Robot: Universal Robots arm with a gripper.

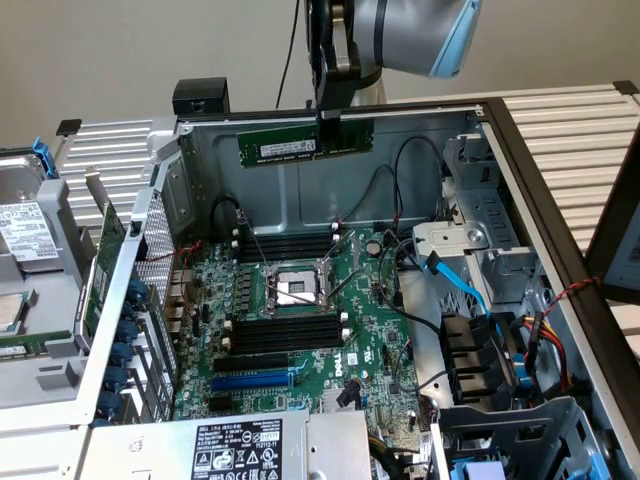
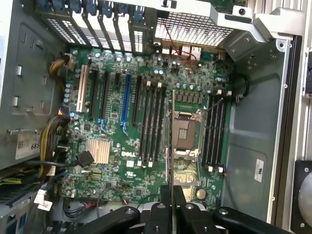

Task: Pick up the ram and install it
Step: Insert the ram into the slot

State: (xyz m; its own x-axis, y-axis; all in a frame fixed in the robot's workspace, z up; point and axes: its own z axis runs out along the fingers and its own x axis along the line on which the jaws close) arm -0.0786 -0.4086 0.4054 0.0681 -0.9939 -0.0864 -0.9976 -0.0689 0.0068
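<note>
The ram point(image 1: 290, 148) is a long green stick with a white label, held level in the air above the open computer case, near its back wall. My gripper point(image 1: 334, 122) is shut on the ram's top edge, right of its middle. In the wrist view the ram point(image 2: 169, 146) runs edge-on as a thin line out from my gripper point(image 2: 171, 207), over the CPU socket point(image 2: 185, 129). Black memory slots lie on both sides of the socket: one bank point(image 2: 151, 124) and another point(image 2: 214, 129). In the exterior view these banks point(image 1: 285, 245) point(image 1: 290, 330) lie well below the ram.
The motherboard point(image 1: 370, 350) lies flat in the case, with a blue expansion slot point(image 1: 250, 380) toward the front. Blue cables point(image 1: 460, 285) and a drive cage point(image 1: 500, 260) crowd the exterior view's right. A power supply point(image 1: 235, 450) sits in front, and a card bracket wall point(image 1: 130, 300) stands at the left.
</note>
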